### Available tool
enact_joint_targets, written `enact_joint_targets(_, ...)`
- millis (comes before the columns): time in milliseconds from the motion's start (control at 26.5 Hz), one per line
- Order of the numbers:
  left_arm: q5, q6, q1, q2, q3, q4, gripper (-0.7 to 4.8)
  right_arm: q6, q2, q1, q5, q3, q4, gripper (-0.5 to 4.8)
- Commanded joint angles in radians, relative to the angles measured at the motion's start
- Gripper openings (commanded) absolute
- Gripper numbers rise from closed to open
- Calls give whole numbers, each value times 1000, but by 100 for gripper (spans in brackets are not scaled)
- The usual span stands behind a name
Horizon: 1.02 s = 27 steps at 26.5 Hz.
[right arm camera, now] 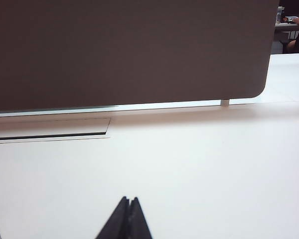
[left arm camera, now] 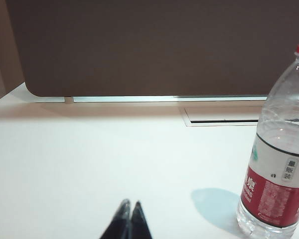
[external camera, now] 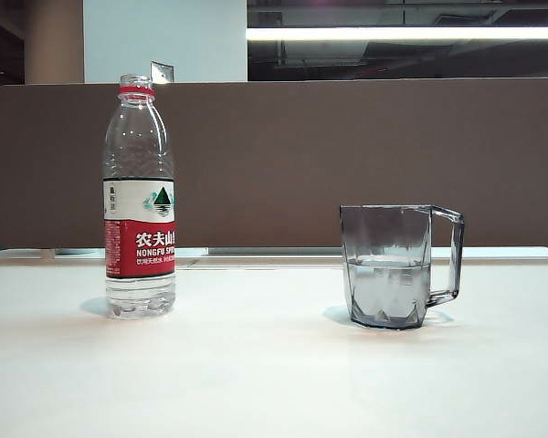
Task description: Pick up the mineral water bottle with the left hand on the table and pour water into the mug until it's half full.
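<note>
- How far along?
- Looks finished, or all but. Shows water in the mug [external camera: 388,265] up to roughly half its height, judging by the exterior view.
- And where to find the mineral water bottle [external camera: 139,196]?
- Upright on the surface [external camera: 256,383], well apart from the mug, over on the left of the exterior view. Seems uncapped, going by the bare mouth above the red ring. Hard to read the water level inside it.
- Held by anything?
- No. Touched by neither tool. Sits near the left tool [left arm camera: 130,204] in the left wrist view, off to one side and clear of it.
- State of that left tool?
- Pinched narrow, tips together, gripping nothing, well above bare surface.
- And the right tool [right arm camera: 129,200]?
- Same: pressed narrow, empty, pointing across bare surface toward the brown panel [right arm camera: 114,50]. Only a sliver of the mug and no bottle in its view.
- Anything left to do?
- Probably nothing beyond confirming the fill. Hard to call it exactly half through the smoky facets, but close enough by eye.
</note>
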Motion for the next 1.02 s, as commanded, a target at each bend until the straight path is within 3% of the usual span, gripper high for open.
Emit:
enact_joint_targets(38,3,-7,0,1,4,13,-5,-2,-2,-1,-73,-3,20,-1)
enact_joint_targets(1019,3,-6,0,1,4,13,-5,-3,-2,-2,-39,-3,-6,-1)
